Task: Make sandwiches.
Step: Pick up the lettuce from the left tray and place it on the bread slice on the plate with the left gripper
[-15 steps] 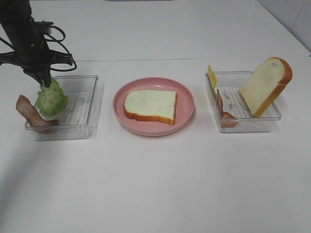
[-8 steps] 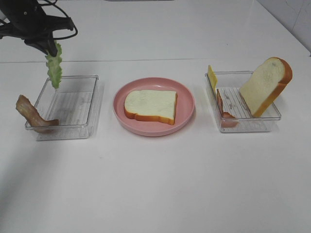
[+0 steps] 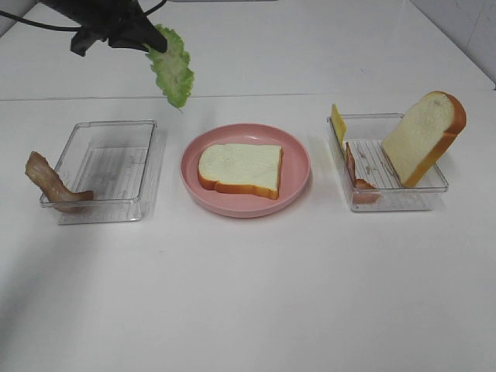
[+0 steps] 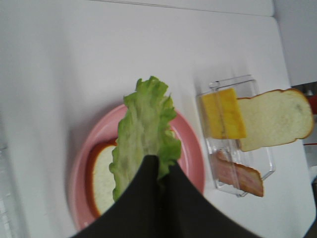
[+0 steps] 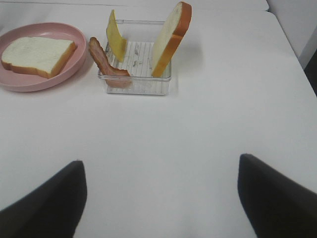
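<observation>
My left gripper (image 3: 152, 40) is shut on a green frilly lettuce leaf (image 3: 173, 74) and holds it in the air, up and to the left of the pink plate (image 3: 298, 167). The leaf also shows in the left wrist view (image 4: 143, 134). One bread slice (image 3: 240, 170) lies flat on the plate. A second bread slice (image 3: 424, 136) leans upright in the right clear tray (image 3: 434, 190), with a yellow cheese square (image 3: 338, 122) and a bacon strip (image 3: 355, 177). Another bacon strip (image 3: 53, 183) hangs over the left tray's edge. My right gripper (image 5: 158, 196) is open over bare table.
The left clear tray (image 3: 116, 167) stands left of the plate and holds only the bacon strip at its left edge. The white table (image 3: 256, 294) runs wide in front of the plate and trays. A wall shows at the back right corner.
My left gripper has lifted the lettuce out of the left tray and carried it up and to the right, toward the plate. The right arm has not moved.
</observation>
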